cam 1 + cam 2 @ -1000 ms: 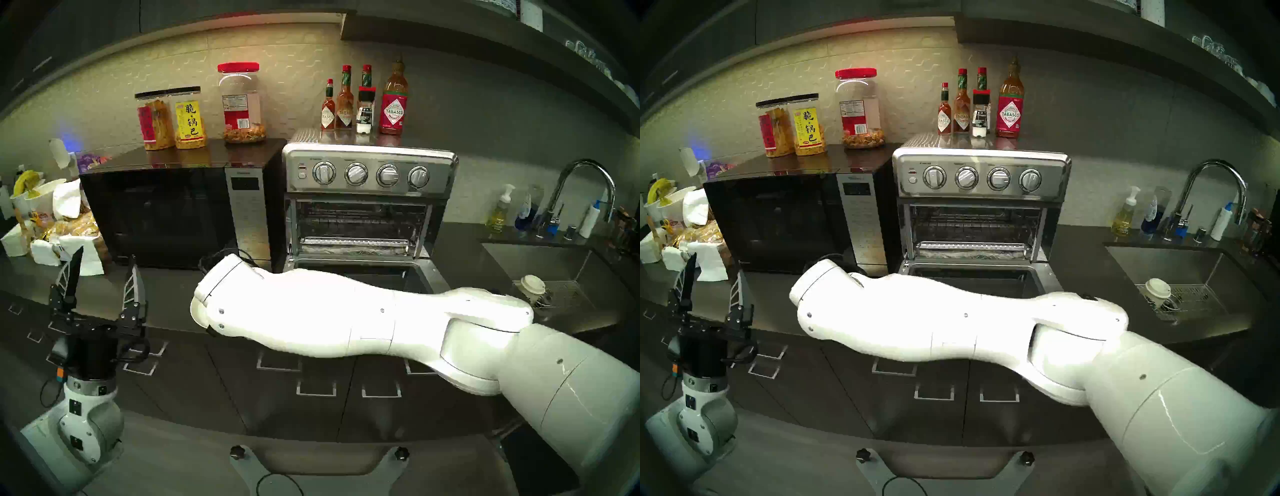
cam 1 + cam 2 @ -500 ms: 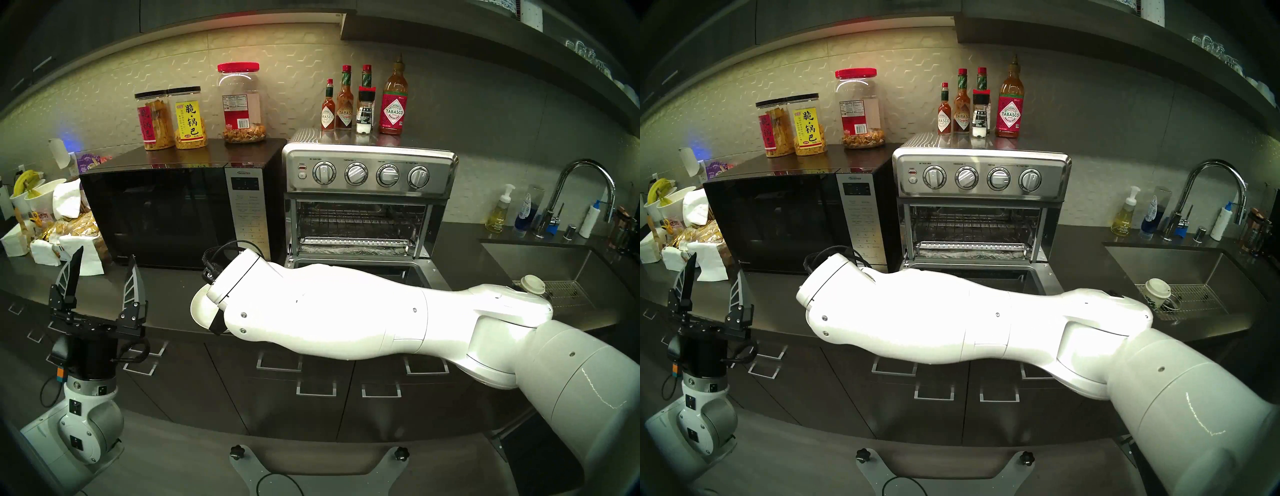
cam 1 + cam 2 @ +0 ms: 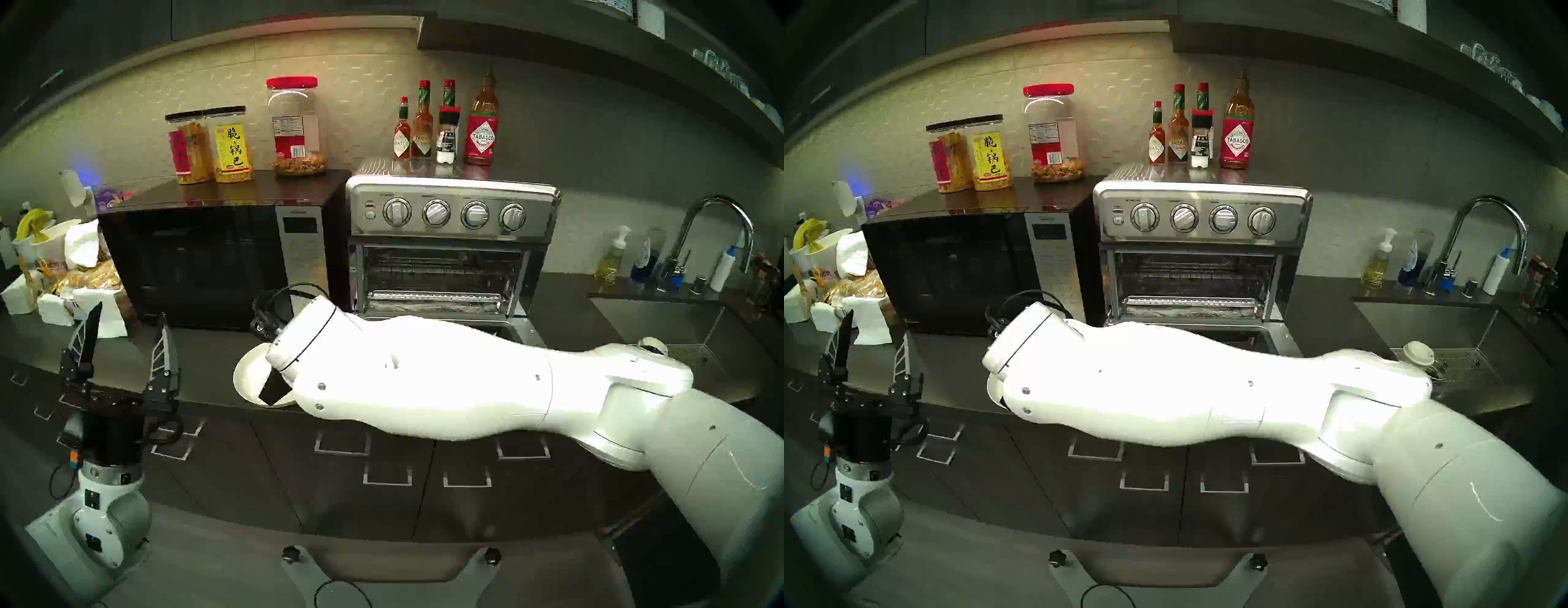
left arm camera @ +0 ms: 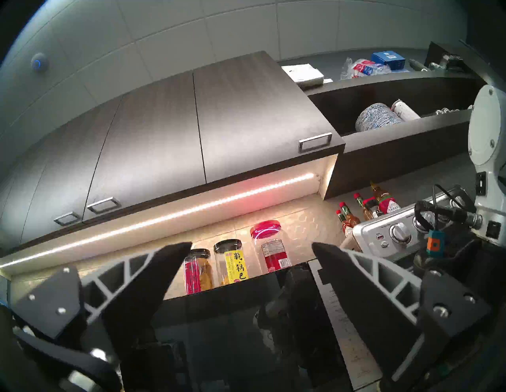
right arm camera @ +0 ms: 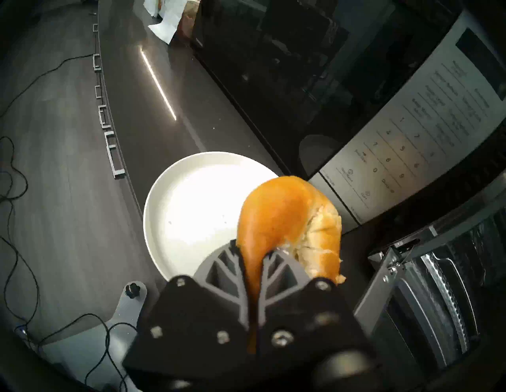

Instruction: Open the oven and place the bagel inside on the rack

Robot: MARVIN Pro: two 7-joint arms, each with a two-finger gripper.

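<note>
Right gripper (image 5: 253,262) clamped on bagel (image 5: 284,219), held above white plate (image 5: 191,208) on the counter. Microwave (image 3: 203,263) just behind; oven (image 3: 449,237) door down, rack (image 3: 437,271) bare, right forearm crossing the door. Left gripper (image 3: 127,335) spread wide, holding nothing, near napkins (image 3: 85,305).

The oven (image 3: 452,212) is shiny grey metal with smooth round metal knobs, and the rack (image 3: 441,271) inside it is thin, bright wire. The bagel (image 5: 276,219) has a smooth, glossy golden crust and a rough, crumbly pale inside, and the white plate (image 5: 189,208) under it looks smooth and shiny like china. The microwave (image 3: 191,263) beside the oven has a glossy black front like glass, the counter (image 5: 142,115) is dark, smooth and a bit shiny, and the cupboard doors (image 4: 164,137) look like matt brown wood with metal handles.
</note>
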